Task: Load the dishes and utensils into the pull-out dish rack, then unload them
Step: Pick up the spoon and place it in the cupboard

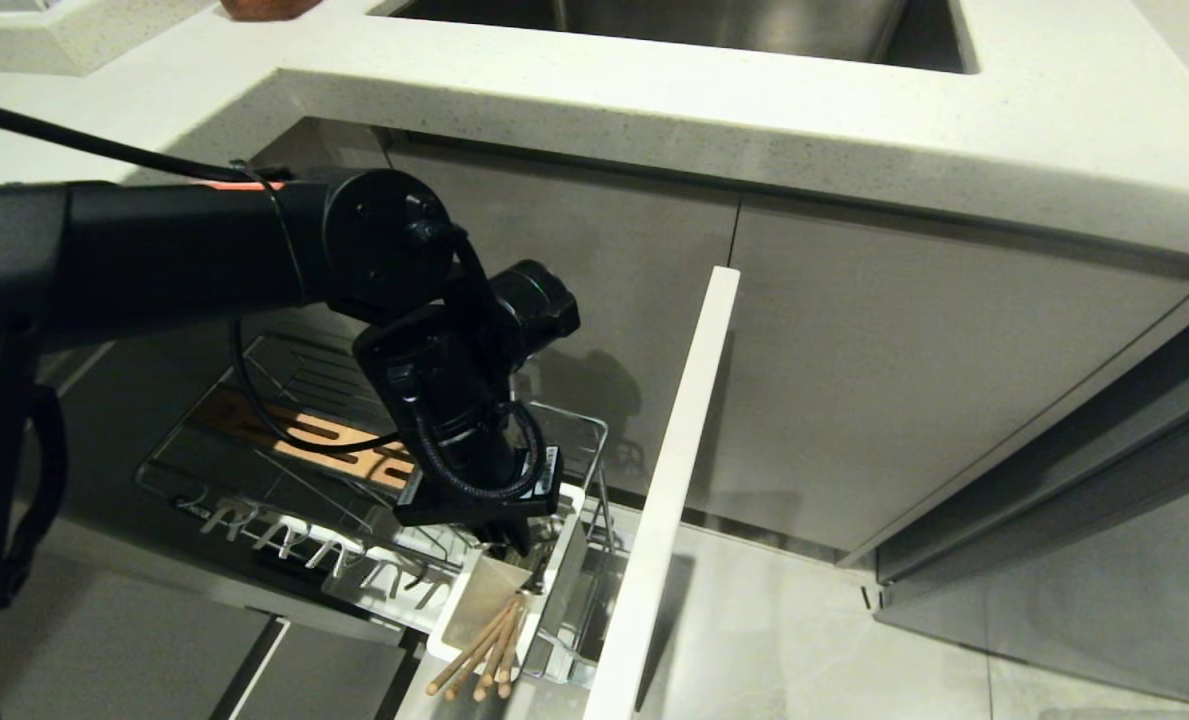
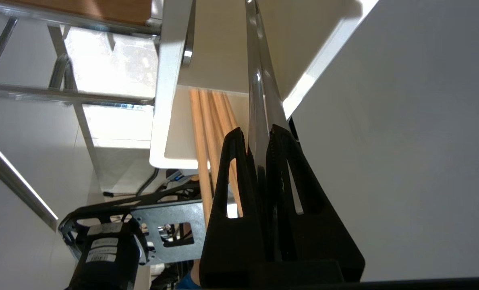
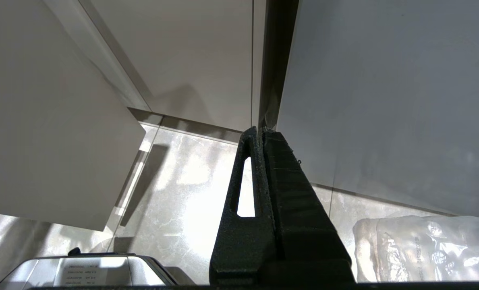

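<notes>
Two end effectors are in view. Left end effector point(image 2: 259, 139) is clamped on the spoon point(image 2: 258, 84) handle over the white caddy point(image 1: 474, 600), beside the chopsticks point(image 1: 484, 645) in the dish rack point(image 1: 284, 440). Right end effector point(image 3: 259, 135) is closed, empty, above the floor point(image 3: 183, 181).

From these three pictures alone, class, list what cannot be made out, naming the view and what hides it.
- Spoon bowl: wrist view, cut off by the picture's edge; head view, hidden by the left claw.
- Chopsticks lower ends: hidden inside the white caddy.
- Rack middle: head view, covered by the left arm.
- Bowl and plate: in no view.
- Sink interior: cut off at the head view's top.
- Right claw: shut, floor and cabinets around it.
</notes>
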You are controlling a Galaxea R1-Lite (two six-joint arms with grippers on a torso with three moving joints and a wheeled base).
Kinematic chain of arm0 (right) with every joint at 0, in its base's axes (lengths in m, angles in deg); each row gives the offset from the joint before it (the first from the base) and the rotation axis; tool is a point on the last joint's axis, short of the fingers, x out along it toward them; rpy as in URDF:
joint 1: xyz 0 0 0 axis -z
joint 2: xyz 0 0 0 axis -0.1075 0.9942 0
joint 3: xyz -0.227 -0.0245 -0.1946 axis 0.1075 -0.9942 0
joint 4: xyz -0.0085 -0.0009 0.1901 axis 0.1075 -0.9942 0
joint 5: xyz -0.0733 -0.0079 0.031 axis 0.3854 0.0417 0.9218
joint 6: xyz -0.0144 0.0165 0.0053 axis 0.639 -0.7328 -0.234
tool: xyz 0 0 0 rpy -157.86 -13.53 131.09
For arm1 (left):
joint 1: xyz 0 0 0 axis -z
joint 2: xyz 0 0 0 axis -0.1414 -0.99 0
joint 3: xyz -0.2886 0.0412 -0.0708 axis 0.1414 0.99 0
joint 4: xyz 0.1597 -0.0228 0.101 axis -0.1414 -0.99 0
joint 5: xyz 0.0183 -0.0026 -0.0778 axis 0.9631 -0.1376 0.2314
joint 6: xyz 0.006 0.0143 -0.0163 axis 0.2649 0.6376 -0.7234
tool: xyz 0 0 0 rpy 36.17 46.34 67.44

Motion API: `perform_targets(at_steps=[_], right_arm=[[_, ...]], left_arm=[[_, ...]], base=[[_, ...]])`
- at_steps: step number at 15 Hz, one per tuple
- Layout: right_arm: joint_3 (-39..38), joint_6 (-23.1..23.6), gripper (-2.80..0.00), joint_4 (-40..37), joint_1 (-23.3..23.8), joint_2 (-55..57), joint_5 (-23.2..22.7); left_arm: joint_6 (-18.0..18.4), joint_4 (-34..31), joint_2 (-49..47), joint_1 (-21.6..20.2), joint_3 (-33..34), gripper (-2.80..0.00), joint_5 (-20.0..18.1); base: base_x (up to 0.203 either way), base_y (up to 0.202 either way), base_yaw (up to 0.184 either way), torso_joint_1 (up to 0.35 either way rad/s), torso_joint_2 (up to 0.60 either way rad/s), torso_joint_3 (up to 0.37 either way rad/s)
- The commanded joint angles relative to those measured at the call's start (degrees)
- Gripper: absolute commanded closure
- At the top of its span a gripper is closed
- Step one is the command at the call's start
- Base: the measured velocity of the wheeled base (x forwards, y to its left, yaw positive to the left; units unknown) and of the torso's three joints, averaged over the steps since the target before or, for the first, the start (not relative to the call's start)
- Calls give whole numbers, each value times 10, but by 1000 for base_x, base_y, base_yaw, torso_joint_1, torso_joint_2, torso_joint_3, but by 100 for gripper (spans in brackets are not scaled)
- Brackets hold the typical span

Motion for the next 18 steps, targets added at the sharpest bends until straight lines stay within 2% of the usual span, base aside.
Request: perform_targets(at_steps=[1, 9, 10, 18], right_arm=[[-2, 0, 0, 0, -1, 1, 0], [-1, 0, 0, 0, 0, 1, 0], [-2, 0, 0, 0, 0, 0, 0], [-1, 0, 0, 0, -1, 0, 0]], left_arm=[[-2, -2, -5, -1, 0, 0, -1], [0, 5, -7, -11, 3, 0, -1], [0, 5, -5, -11, 3, -280, -1], [-2, 3, 46, -18, 1, -280, 1]], base=[[0, 0, 0, 0, 0, 0], [0, 0, 0, 0, 0, 0], [0, 0, 0, 0, 0, 0], [0, 0, 0, 0, 0, 0]])
